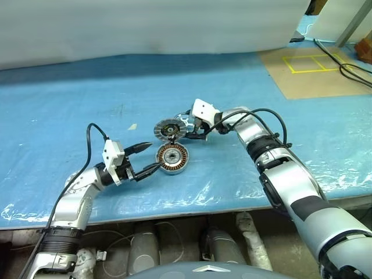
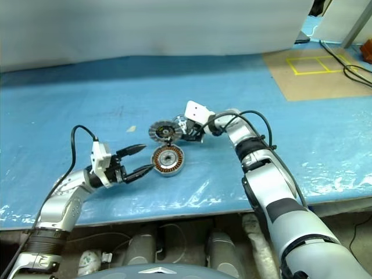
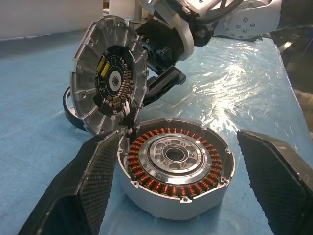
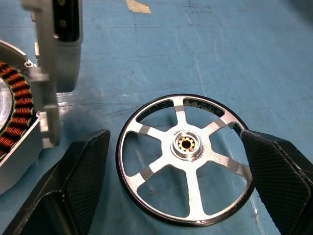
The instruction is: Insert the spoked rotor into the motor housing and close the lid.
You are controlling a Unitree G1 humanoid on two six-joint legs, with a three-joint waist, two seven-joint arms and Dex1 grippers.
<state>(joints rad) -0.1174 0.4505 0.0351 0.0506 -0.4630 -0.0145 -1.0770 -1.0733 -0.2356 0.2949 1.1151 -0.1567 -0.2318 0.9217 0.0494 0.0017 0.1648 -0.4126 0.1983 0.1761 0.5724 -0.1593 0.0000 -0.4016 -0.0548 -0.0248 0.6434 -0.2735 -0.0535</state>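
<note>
Rotor (image 4: 185, 157), thin, stiff, slippery spoked metal, lies flat on the blue sheet (image 1: 70, 104) beside the motor housing (image 1: 172, 158); we have yet to grip its rim between the right gripper's (image 4: 176, 196) spread fingers, as the left gripper (image 3: 181, 191) straddles the housing, also spread.

Head views: spoked rotor (image 4: 185, 159) mostly hidden behind the upright lid (image 1: 170, 128) and right gripper (image 1: 187, 129); whether lid leans on motor housing (image 1: 172, 158) is too small to tell. Right wrist view: housing cut off at frame edge, lid seen edge-on and cropped. Left wrist view: rotor rim barely shows behind lid.
</note>
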